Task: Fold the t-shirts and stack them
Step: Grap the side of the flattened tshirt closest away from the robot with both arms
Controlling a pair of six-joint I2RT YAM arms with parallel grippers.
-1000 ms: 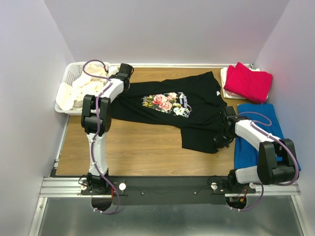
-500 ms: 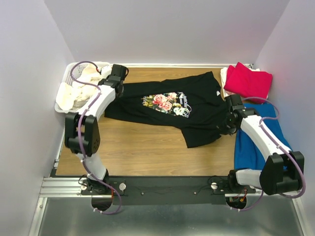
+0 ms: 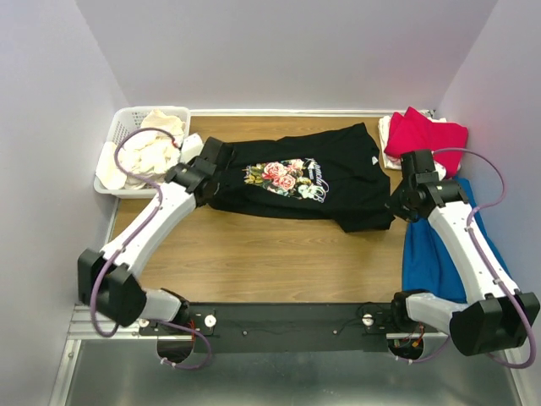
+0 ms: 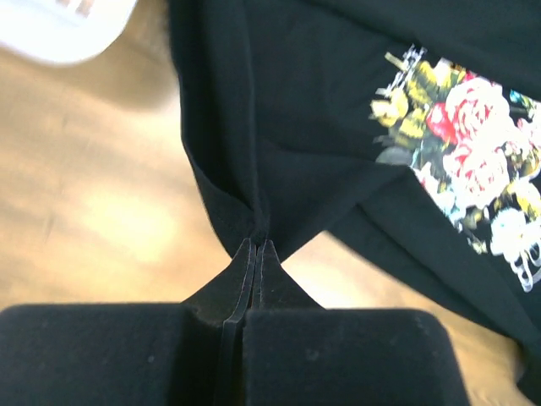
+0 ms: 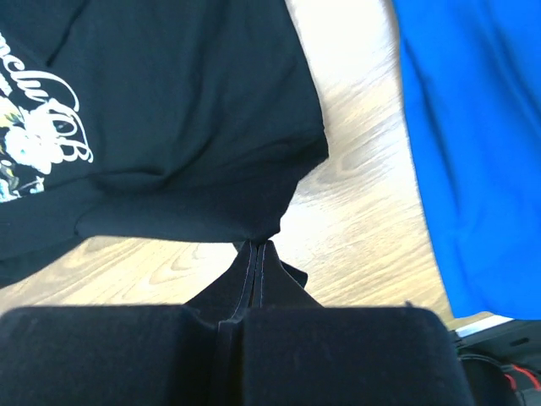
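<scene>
As it lay spread across the far half of the wood-grain table (image 3: 254, 262), the soft black t-shirt (image 3: 338, 173) showed its rose print face up. Smooth blue cloth (image 3: 431, 262) lay flat at right, with a folded crimson t-shirt (image 3: 427, 139) beyond it. The left gripper (image 4: 256, 245) pinched the black t-shirt's left hem, jaws tight. The right gripper (image 5: 256, 245) nipped its near-right corner the same way.

The black t-shirt (image 3: 296, 182), with a pink-rose print and white lettering, lies print up across the middle of the frame, stretched sideways and rumpled along its lower edge. The left tool (image 4: 256, 244) pinches its left edge, and the right tool (image 5: 256, 245) pinches its lower right corner. A crimson t-shirt (image 3: 427, 139) lies folded at the upper right, on a cream-white one (image 3: 386, 128). More cream-white shirts (image 3: 148, 152) sit crumpled at the upper left.
</scene>
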